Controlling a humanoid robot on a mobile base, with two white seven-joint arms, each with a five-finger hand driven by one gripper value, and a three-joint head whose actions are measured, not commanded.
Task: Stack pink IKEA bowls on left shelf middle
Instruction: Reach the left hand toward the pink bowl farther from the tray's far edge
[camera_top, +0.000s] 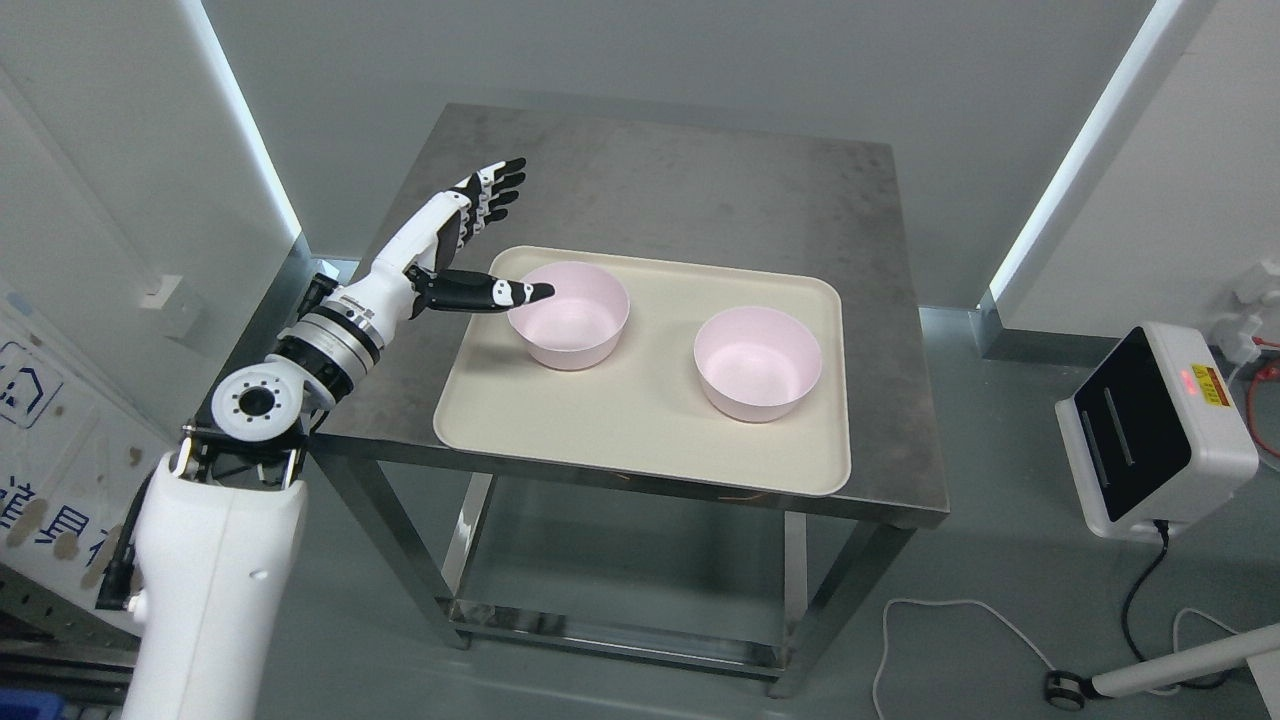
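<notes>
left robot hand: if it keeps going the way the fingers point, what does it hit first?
Probably nothing: the left robot hand is open, its fingers pointing up-right over bare table, toward the back wall. Only the thumb aims at the near pink bowl. Height is unclear.

White-and-black humanoid arm

The left hand (465, 235) has a white back and black fingers (500, 185) banded with white segments; its thumb is black with white patches. A white forearm runs to a ribbed silver-and-black wrist ring, then a round white joint with a black centre ringed by small dark screws, above a smooth white upper-arm shell.
</notes>
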